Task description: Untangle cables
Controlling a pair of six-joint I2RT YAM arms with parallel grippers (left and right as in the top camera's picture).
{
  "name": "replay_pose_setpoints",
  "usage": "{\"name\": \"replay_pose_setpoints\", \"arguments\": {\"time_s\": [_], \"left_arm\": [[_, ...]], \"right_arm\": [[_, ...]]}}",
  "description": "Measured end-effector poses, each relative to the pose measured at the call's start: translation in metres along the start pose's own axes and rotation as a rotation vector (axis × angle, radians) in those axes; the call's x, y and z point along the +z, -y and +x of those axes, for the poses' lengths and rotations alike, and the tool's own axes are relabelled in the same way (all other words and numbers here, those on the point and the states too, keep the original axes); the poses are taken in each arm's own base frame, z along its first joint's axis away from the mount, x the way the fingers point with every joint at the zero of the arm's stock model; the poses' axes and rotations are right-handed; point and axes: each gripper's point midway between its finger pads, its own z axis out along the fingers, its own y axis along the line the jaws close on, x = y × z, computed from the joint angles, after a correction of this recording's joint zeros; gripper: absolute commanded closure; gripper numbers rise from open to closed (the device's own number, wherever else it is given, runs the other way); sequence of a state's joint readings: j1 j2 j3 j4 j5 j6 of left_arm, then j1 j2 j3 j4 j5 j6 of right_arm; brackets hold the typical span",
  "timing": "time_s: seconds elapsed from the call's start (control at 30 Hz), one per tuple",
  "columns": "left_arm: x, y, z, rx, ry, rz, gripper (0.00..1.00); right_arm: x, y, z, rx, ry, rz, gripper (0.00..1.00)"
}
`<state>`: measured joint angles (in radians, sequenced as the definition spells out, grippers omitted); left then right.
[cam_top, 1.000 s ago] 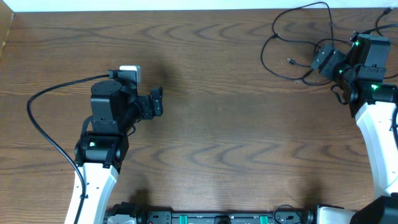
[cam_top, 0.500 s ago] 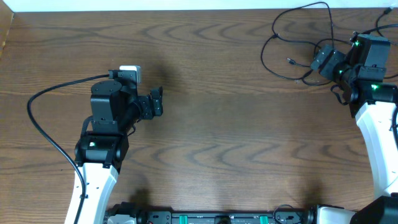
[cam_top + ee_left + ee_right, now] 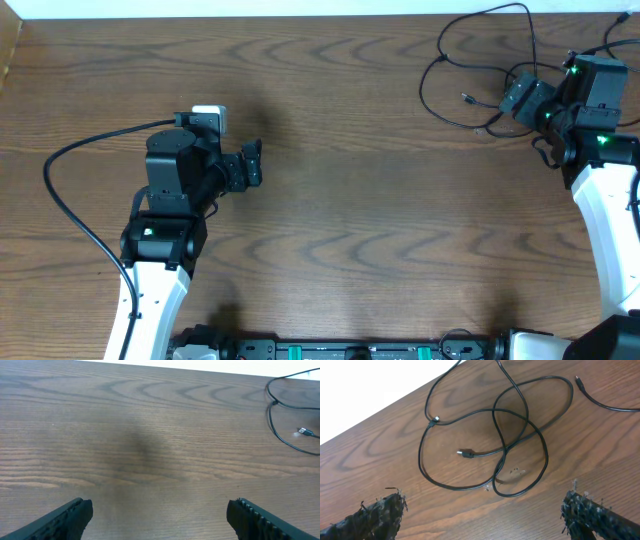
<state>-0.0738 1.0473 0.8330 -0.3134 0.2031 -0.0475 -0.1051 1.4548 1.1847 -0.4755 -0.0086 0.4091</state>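
Observation:
The cables [image 3: 466, 98] are thin black cords lying in a loose tangle at the table's far right corner. In the right wrist view their loops cross one another around a small plug [image 3: 465, 452], and a separate cord end [image 3: 600, 404] lies further right. My right gripper [image 3: 520, 97] hovers at the tangle's right side, open, nothing between its fingers; the loops lie just ahead of its jaws [image 3: 485, 505]. My left gripper [image 3: 250, 163] is open and empty over bare wood at mid-left, far from the tangle. Its view [image 3: 160, 510] shows cable loops and a plug [image 3: 306, 433] far off to the right.
A thick black arm wire [image 3: 60, 190] curves across the table's left part. The far table edge [image 3: 200, 18] meets a white surface just behind the tangle. Bare wood [image 3: 380, 200] spans the space between the two arms.

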Motion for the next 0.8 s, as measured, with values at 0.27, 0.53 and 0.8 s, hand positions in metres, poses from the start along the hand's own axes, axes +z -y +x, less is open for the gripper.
{"name": "replay_pose_setpoints", "arguments": {"time_s": [0.27, 0.53, 0.8], "left_arm": [[0.0000, 0.0000, 0.0000, 0.000, 0.000, 0.000, 0.09], [0.0000, 0.0000, 0.0001, 0.000, 0.000, 0.000, 0.09], [-0.0083, 0.0004, 0.0077, -0.004, -0.025, -0.003, 0.09]], "right_arm": [[0.0000, 0.0000, -0.0001, 0.000, 0.000, 0.000, 0.01], [0.0000, 0.0000, -0.0001, 0.000, 0.000, 0.000, 0.01], [0.0000, 0.0000, -0.0001, 0.000, 0.000, 0.000, 0.01]]}}
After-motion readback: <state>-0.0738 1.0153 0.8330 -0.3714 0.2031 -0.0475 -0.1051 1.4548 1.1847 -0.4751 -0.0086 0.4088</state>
